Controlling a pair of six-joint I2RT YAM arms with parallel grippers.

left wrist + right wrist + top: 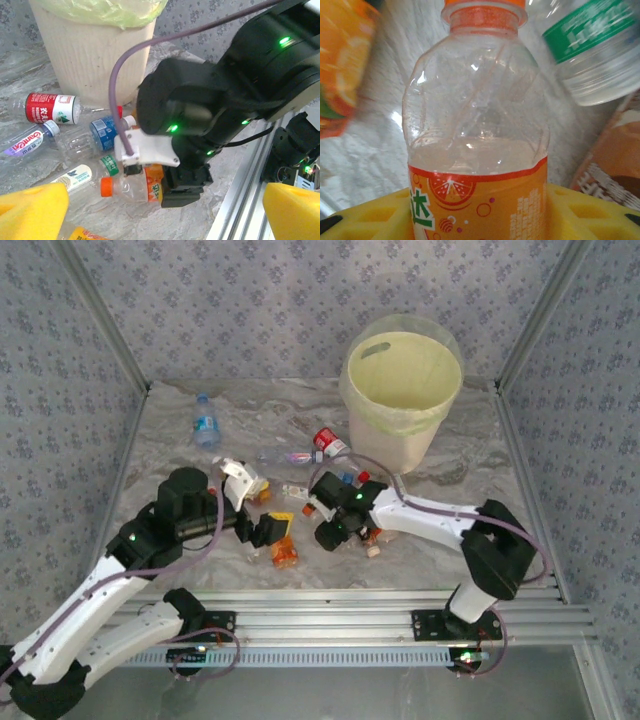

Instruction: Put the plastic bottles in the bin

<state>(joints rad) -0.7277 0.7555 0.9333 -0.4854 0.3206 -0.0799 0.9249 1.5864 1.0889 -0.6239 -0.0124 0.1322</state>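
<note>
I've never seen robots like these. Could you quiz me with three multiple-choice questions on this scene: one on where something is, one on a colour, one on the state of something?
1. Where on the table does the bin stand?
A far right corner; B near left edge; C between the arms' bases.
2. What colour is the cap of the bottle between the right gripper's fingers?
A blue; B orange; C white.
3. How do the left gripper's jaws stand?
A wide open; B shut on a bottle; C shut on the bin's rim.

Answers: 1 A, the top view shows it far right; 2 B, the right wrist view shows an orange cap; 3 A, its yellow pads stand far apart.
</note>
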